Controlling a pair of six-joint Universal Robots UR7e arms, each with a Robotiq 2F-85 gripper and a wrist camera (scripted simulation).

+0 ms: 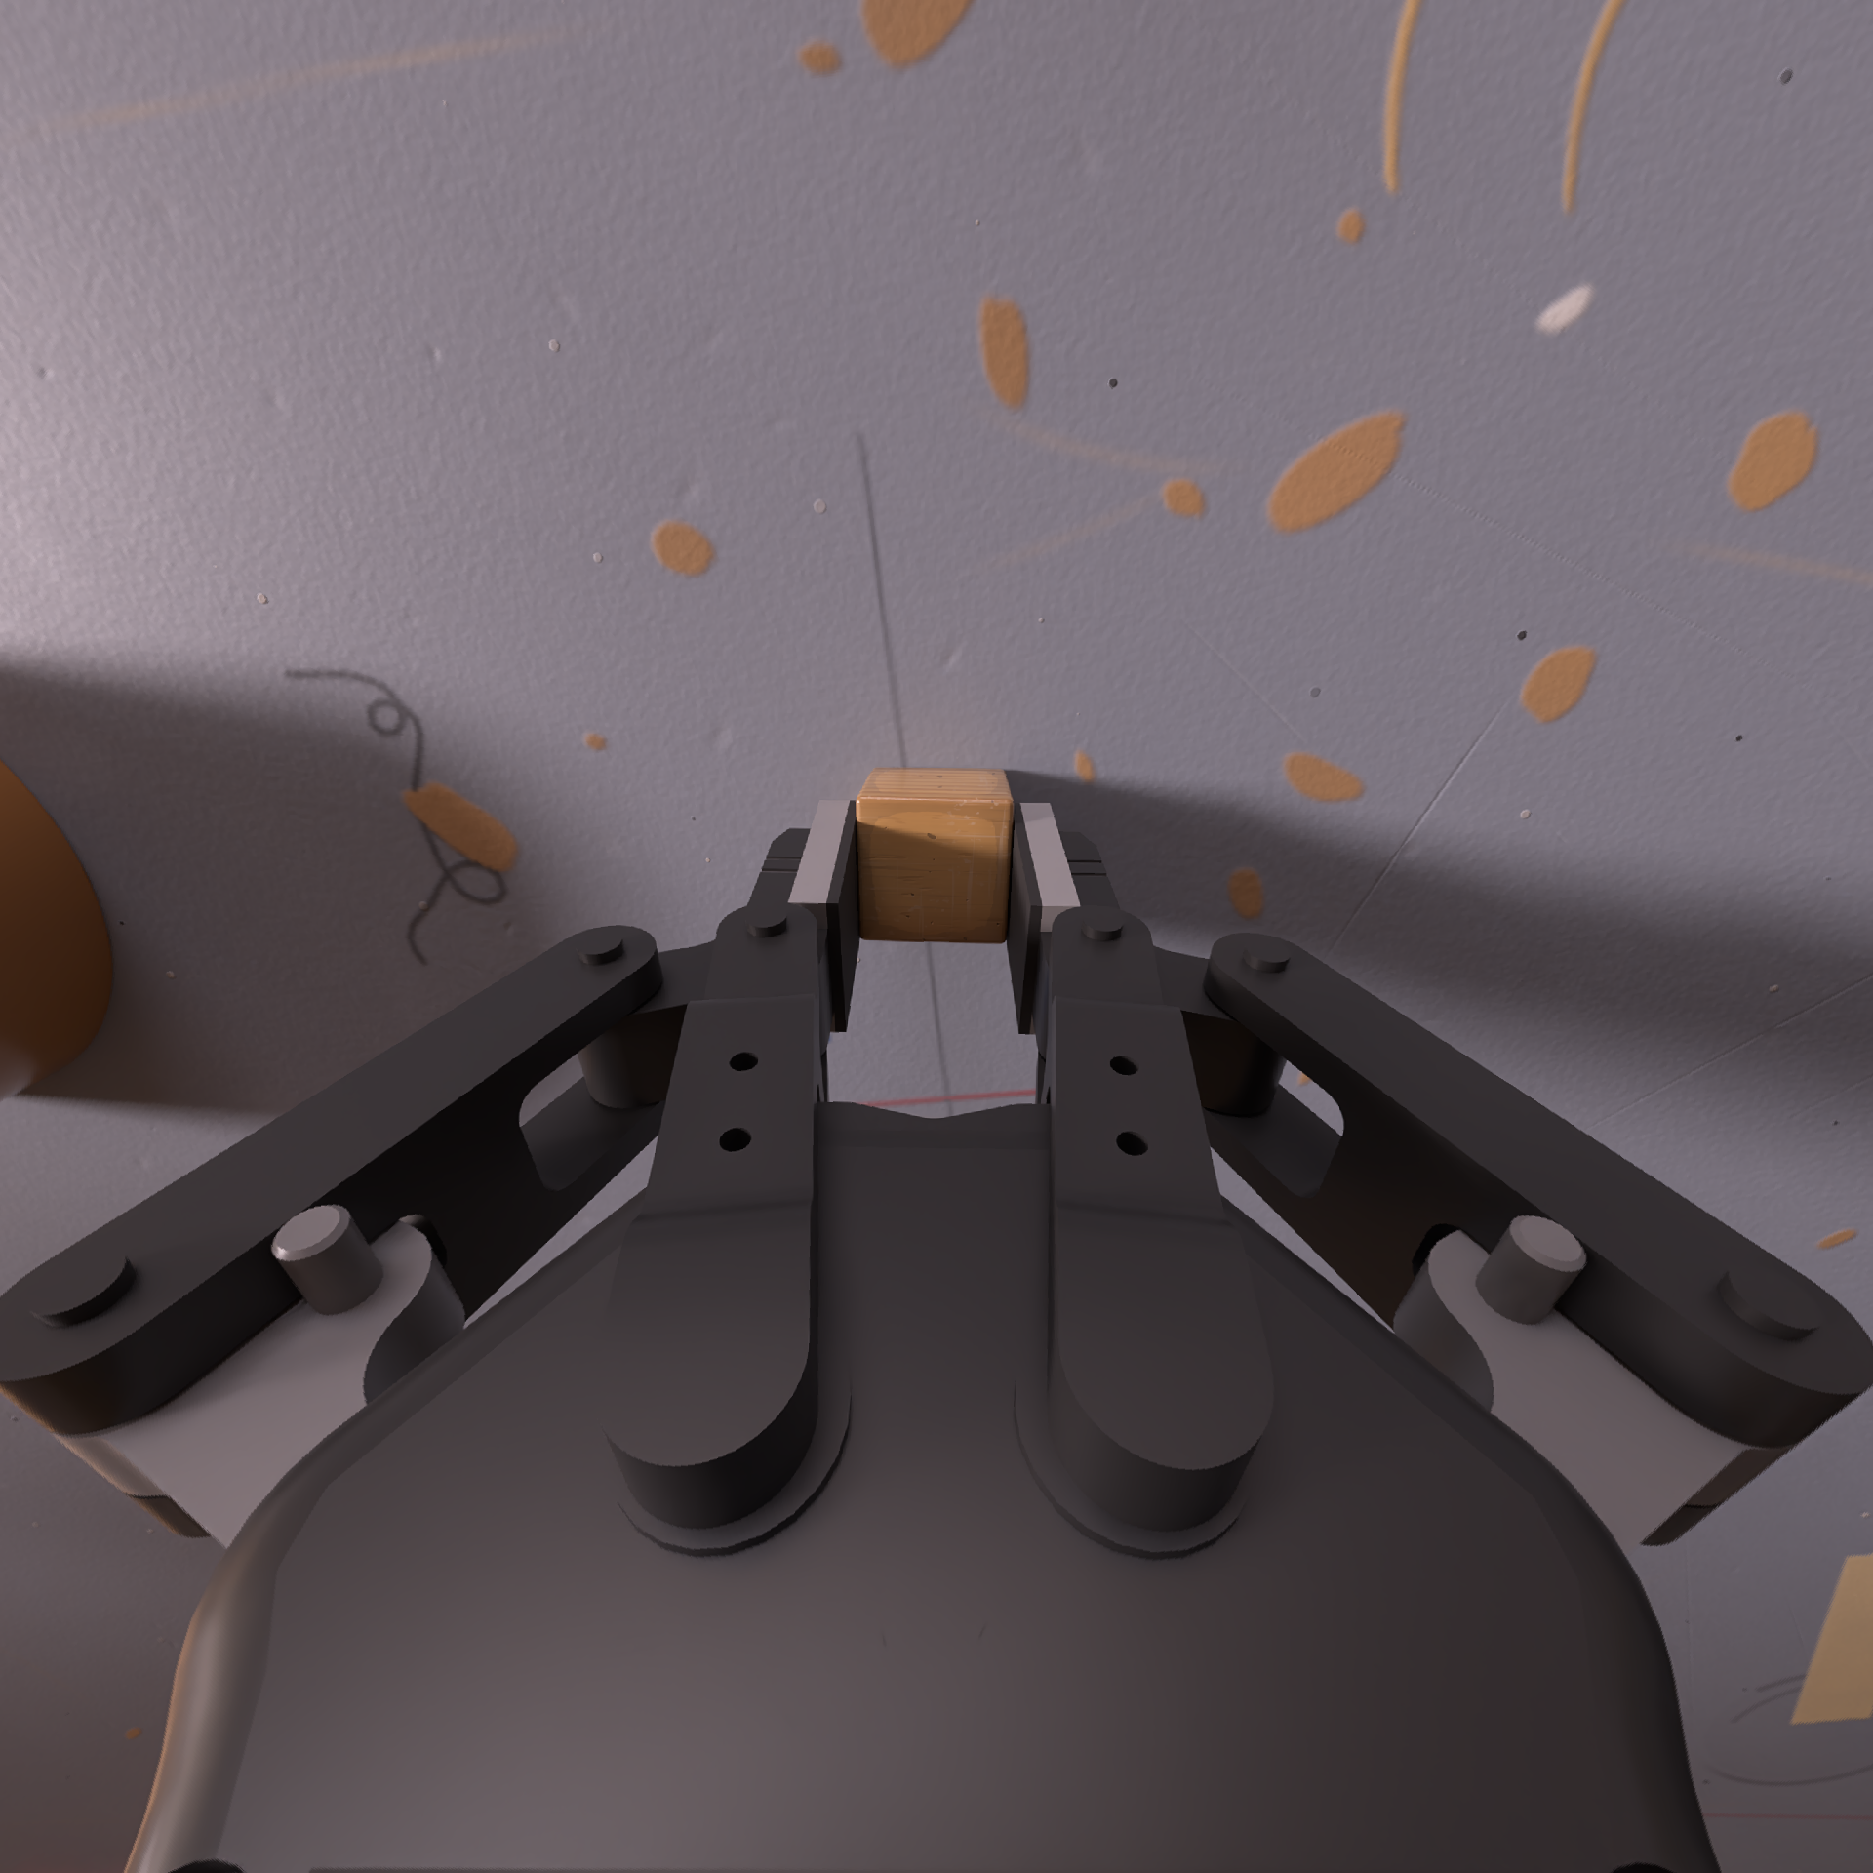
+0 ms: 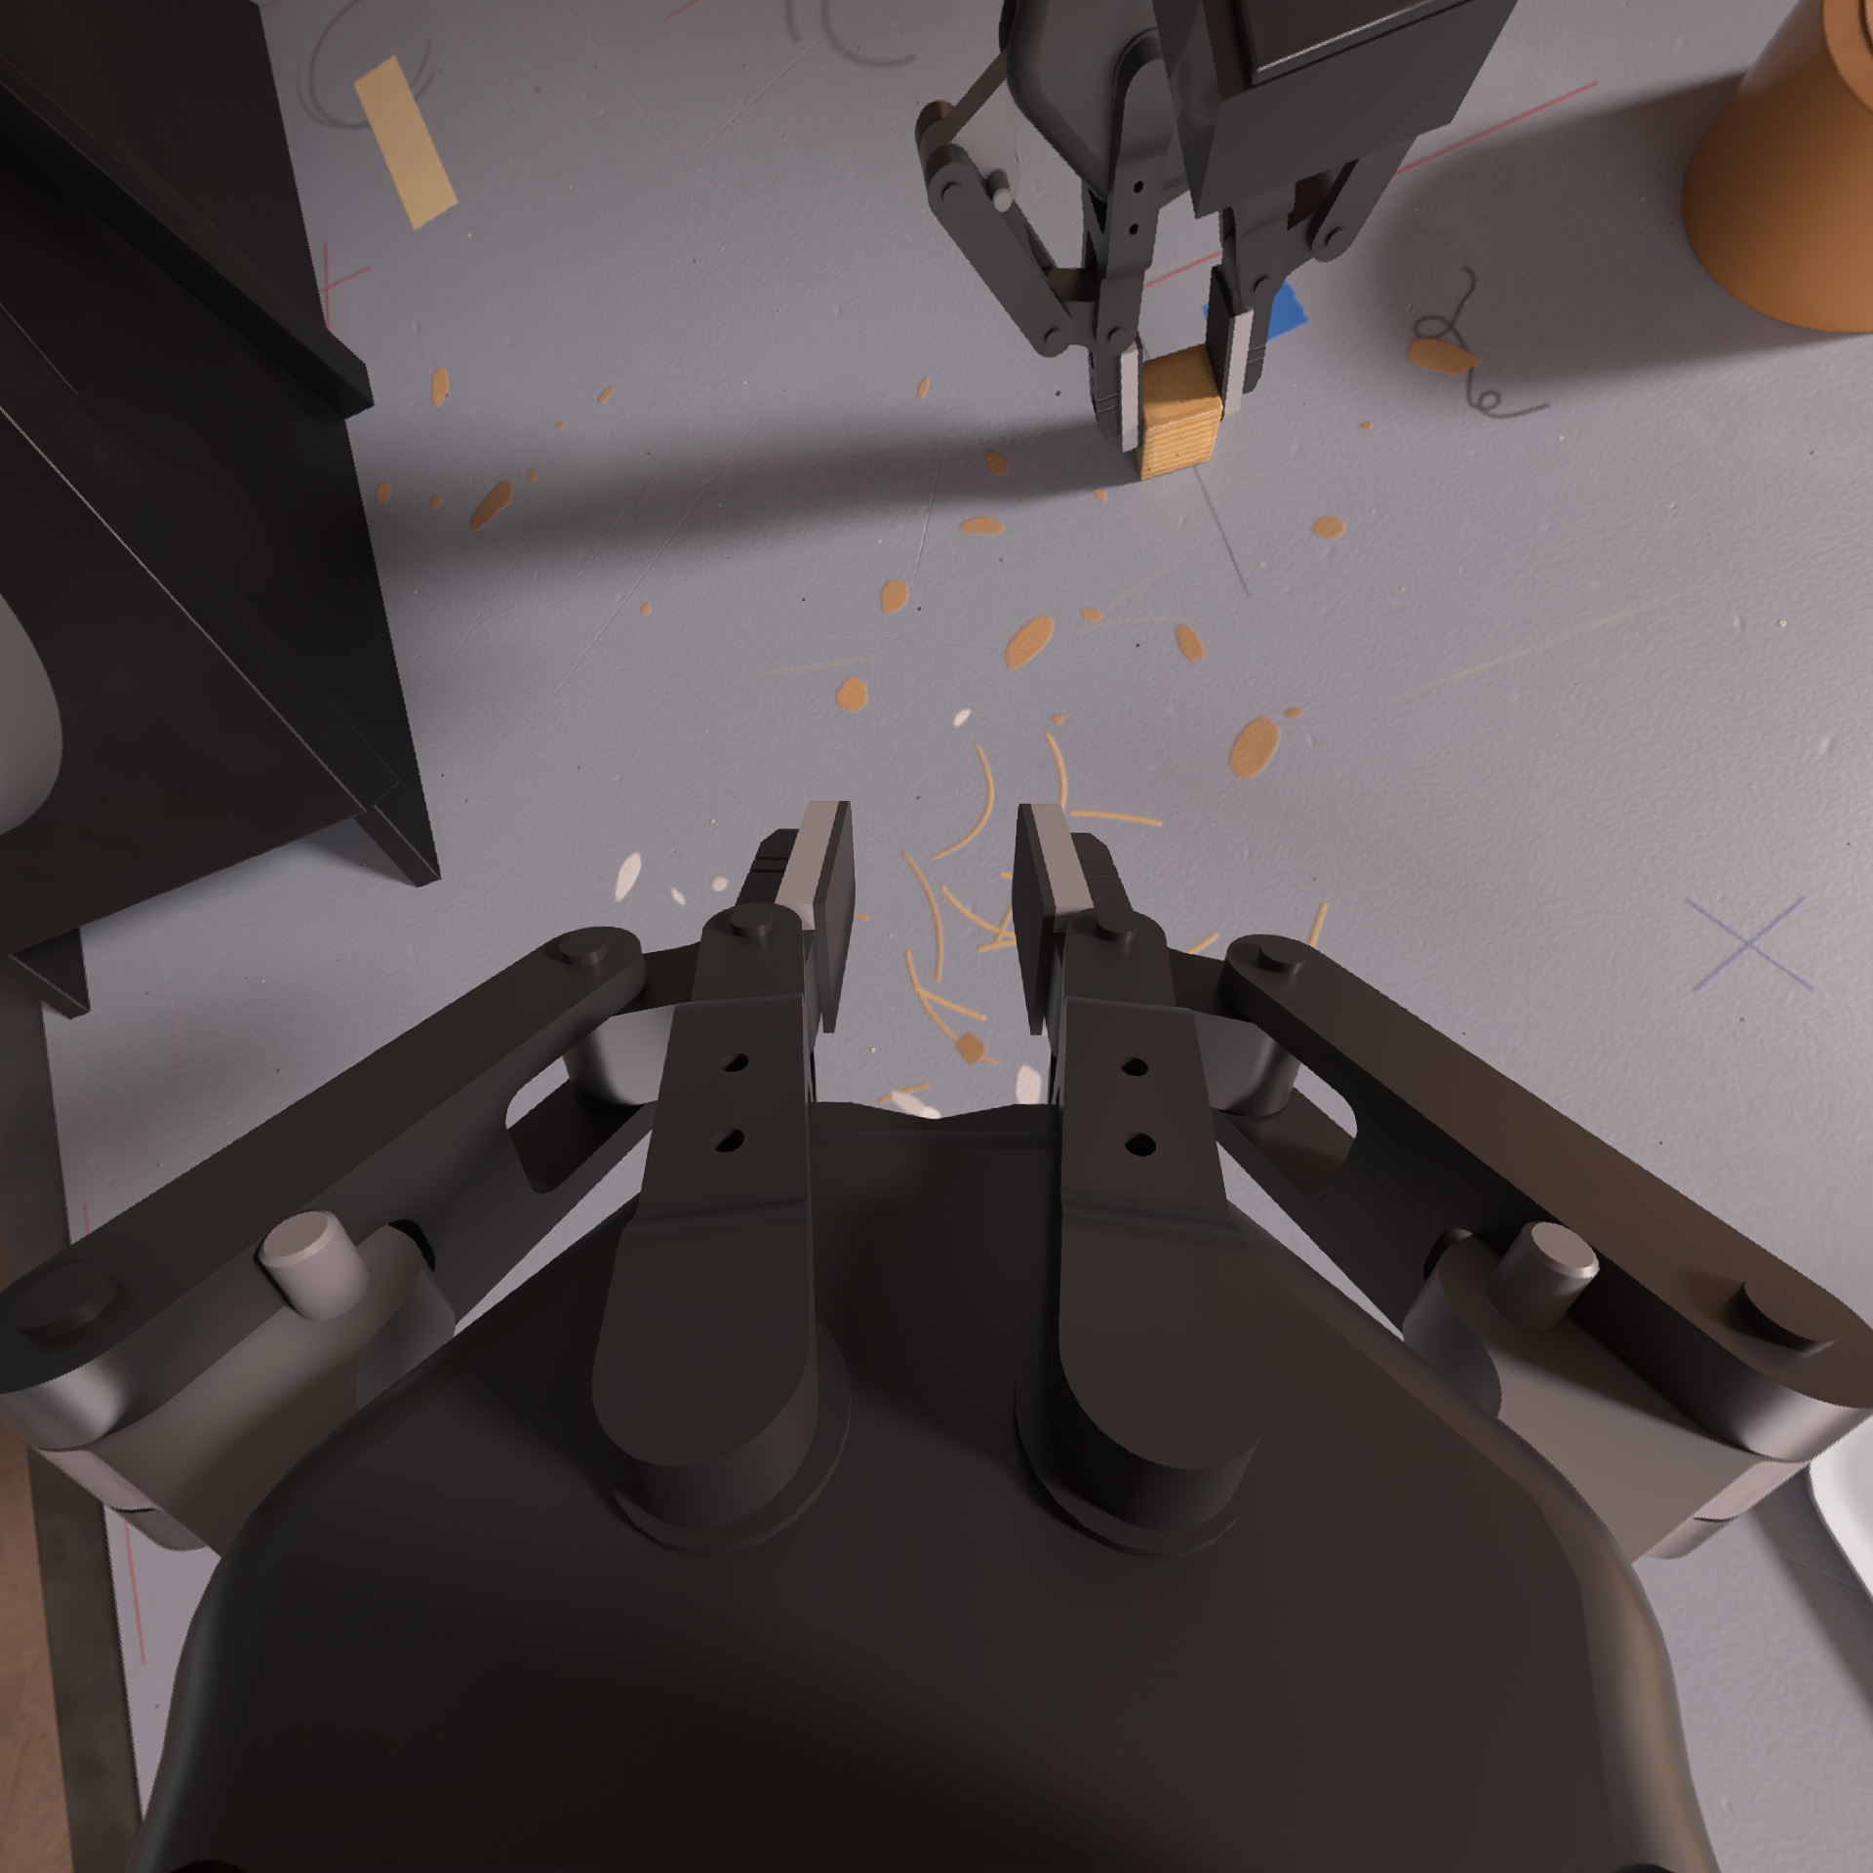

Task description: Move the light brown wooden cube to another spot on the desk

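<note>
The left hand (image 1: 934, 862) is clamped on the light brown wooden cube (image 1: 933, 870), one pad pressed flat against each of two opposite faces, so the block sits squarely between the fingertips and pokes a little past them. In the right wrist view the same cube (image 2: 1179, 424) shows at or just above the grey bench (image 2: 1520, 709), its lower edge meeting its own shadow; I cannot tell whether it touches the surface or hangs a hair clear of it. Going left to right across that view: a dark box-like stand (image 2: 193, 568) fills the left edge, a strip of tan tape (image 2: 405, 142) lies beyond it, then comes a scatter of orange flecks and thin curls on the bench, then the left hand with the cube at upper centre, a small blue patch (image 2: 1285, 309) just behind it, a dark squiggle (image 2: 1470, 355) beside that, and a brown cone-shaped object (image 2: 1784, 193) at the far right corner. The right hand (image 2: 932, 902) hovers well apart from the cube, its fingers spread with nothing between them. The cube has no long axis to speak of, so orientation matters little; what matters is that it lies directly in the left hand's grip, and that hand is plainly the nearer one. By my judgement the carry should head toward bare bench, away from the cone and the stand.
</note>
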